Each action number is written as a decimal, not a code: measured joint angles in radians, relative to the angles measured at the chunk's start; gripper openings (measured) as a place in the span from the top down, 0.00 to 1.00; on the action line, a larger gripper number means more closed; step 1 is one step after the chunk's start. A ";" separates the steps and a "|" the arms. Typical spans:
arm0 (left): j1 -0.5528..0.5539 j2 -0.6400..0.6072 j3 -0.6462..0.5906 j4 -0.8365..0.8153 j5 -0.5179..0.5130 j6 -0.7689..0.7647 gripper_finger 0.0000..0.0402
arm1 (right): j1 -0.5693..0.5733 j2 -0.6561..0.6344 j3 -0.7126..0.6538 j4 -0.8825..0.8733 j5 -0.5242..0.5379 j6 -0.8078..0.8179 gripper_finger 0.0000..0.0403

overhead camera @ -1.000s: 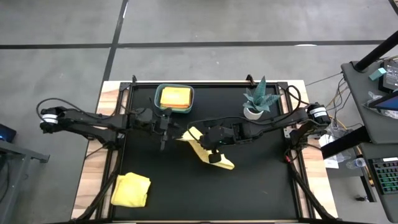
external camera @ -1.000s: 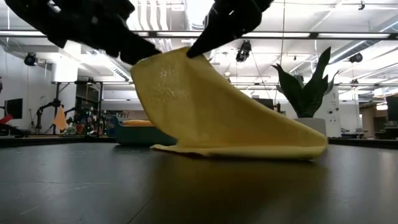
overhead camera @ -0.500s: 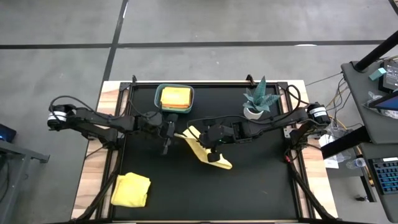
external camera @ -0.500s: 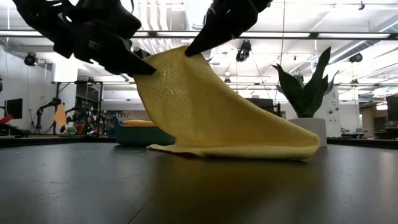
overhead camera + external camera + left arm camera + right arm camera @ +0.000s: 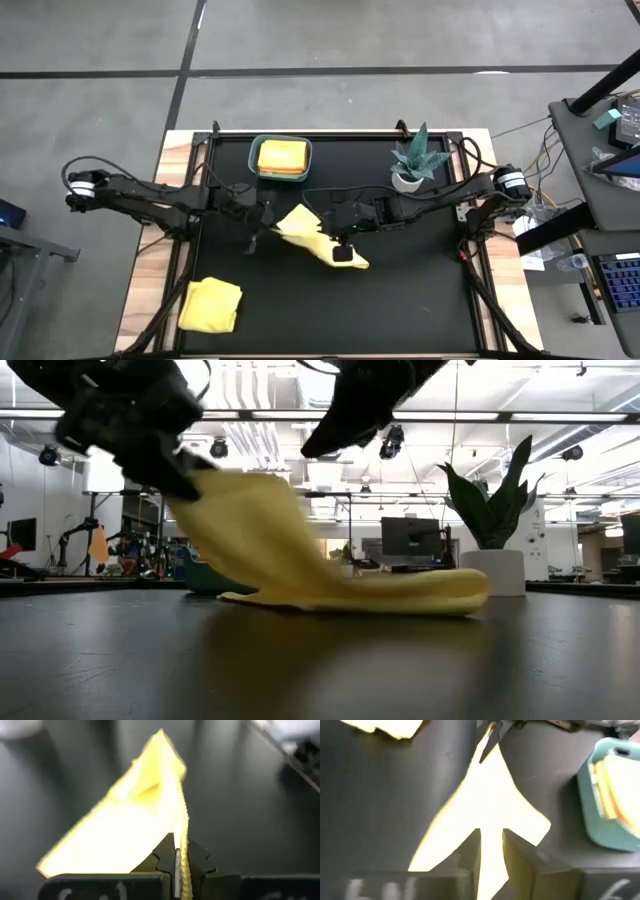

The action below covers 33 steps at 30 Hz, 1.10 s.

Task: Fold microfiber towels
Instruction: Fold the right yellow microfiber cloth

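Observation:
A yellow microfiber towel (image 5: 312, 238) lies at the table's middle. One corner of it is raised toward the left, and its other end (image 5: 430, 590) rests on the table. My left gripper (image 5: 266, 222) is shut on that raised corner. My right gripper (image 5: 312, 448) hangs open just above the towel, touching nothing; the cloth shows through the gap between its fingers (image 5: 492, 855). A second yellow towel (image 5: 211, 305) lies bunched at the near left. A folded towel (image 5: 282, 156) sits in the teal bin (image 5: 256, 170). My left gripper pinches the towel's raised corner, at its edge (image 5: 184, 851), between its two shut fingers. It comes from the table's left, slanting down. The cloth hangs from that corner (image 5: 200, 485) in a slack slope down to the part lying on the table.
The teal bin stands at the far middle-left. A small potted plant (image 5: 412, 162) stands at the far right. The black table top (image 5: 420, 290) shows bare on the near right. The room beyond the table appears in the low view.
My left gripper has closed in on the raised corner, shut on it and drawn it leftward and lower. My right gripper has opened and let that corner go. The towel's raised part, earlier a taut peak, now sags to the left; its right end has stayed on the table.

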 joint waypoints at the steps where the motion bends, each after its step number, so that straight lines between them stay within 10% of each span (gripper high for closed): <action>1: -0.004 -0.001 0.000 -0.040 0.001 -0.010 1.00 | 0.001 0.000 -0.007 0.000 -0.009 0.010 0.81; 14: -0.026 0.070 -0.005 -0.201 0.006 -0.053 1.00 | -0.014 0.034 -0.125 0.190 -0.013 0.075 0.53; 33: -0.026 0.096 -0.005 -0.182 -0.007 -0.050 1.00 | -0.131 0.326 -0.090 0.337 -0.222 0.033 0.54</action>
